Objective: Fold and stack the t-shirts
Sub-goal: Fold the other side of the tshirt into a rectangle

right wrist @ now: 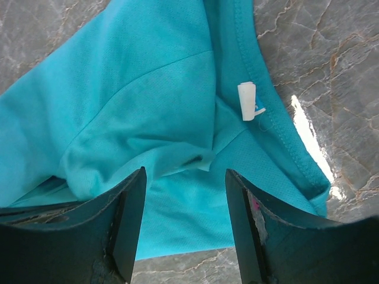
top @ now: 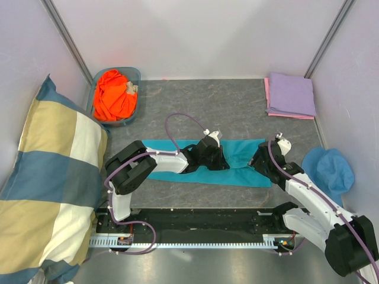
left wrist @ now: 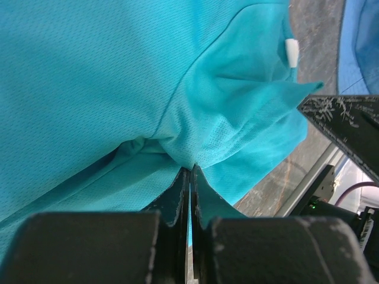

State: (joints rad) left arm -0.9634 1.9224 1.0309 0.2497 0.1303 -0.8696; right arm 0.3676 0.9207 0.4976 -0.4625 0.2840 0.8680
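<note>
The teal t-shirt (top: pixel 240 161) lies folded in a long strip across the middle of the table. My left gripper (top: pixel 220 155) is shut on a pinch of its cloth near the middle; the left wrist view shows the fabric (left wrist: pixel 118 83) pulled up into the closed fingers (left wrist: pixel 177 195). My right gripper (top: pixel 259 161) is open over the shirt's right end; the right wrist view shows a raised fold of cloth between the spread fingers (right wrist: pixel 127 219) and the white tag beyond them. The orange t-shirt (top: pixel 113 94) sits crumpled in a bin. The lavender t-shirt (top: pixel 291 93) lies folded on the pink one (top: pixel 267 94) at the back right.
A blue bin (top: pixel 131 118) stands at the back left. A large checked pillow (top: pixel 50 177) leans along the left wall. A blue bucket hat (top: pixel 328 168) lies at the right, close to my right arm. Walls enclose the table on three sides.
</note>
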